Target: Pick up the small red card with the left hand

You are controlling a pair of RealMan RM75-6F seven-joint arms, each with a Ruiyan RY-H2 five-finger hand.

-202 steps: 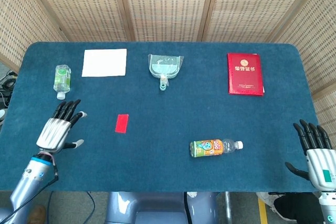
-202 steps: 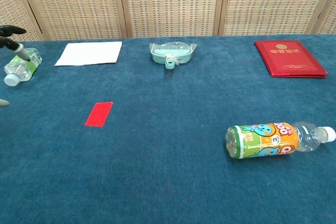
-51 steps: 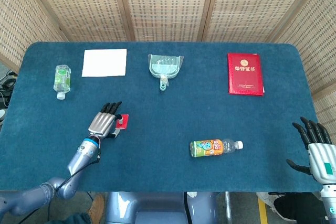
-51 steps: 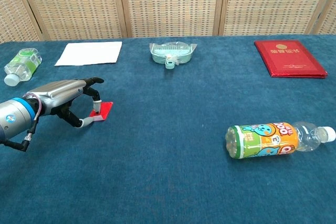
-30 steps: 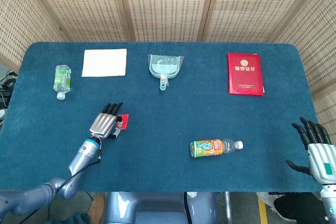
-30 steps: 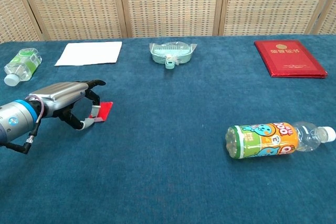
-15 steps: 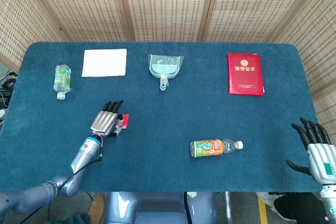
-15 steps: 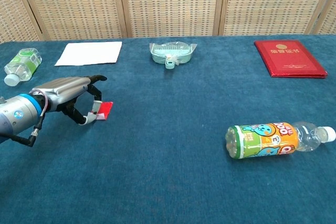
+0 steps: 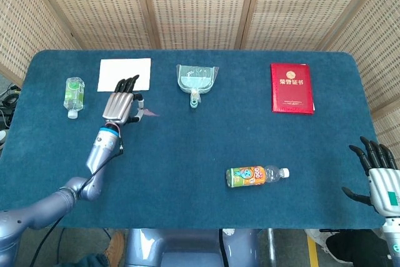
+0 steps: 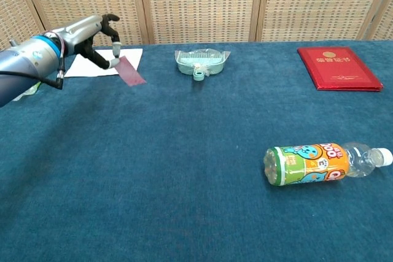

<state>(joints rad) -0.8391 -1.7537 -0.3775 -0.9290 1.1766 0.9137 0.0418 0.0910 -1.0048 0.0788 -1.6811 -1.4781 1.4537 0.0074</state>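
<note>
My left hand (image 9: 120, 105) (image 10: 92, 35) is raised above the table, over the left middle part. It pinches the small red card (image 10: 131, 71) (image 9: 150, 113) between thumb and a finger; the card hangs tilted off the cloth and looks edge-on and thin in the head view. My right hand (image 9: 379, 176) is held above the table's near right corner with its fingers spread, holding nothing; the chest view does not show it.
A white paper sheet (image 9: 125, 74) lies behind the left hand, a small green bottle (image 9: 74, 95) to its left. A clear dustpan (image 9: 196, 79) sits at the back middle, a red certificate book (image 9: 291, 87) back right, an orange drink bottle (image 9: 255, 175) front right.
The left hand has moved toward the back of the table with the red card pinched in it. The card's old spot on the cloth is bare. The right hand stayed put.
</note>
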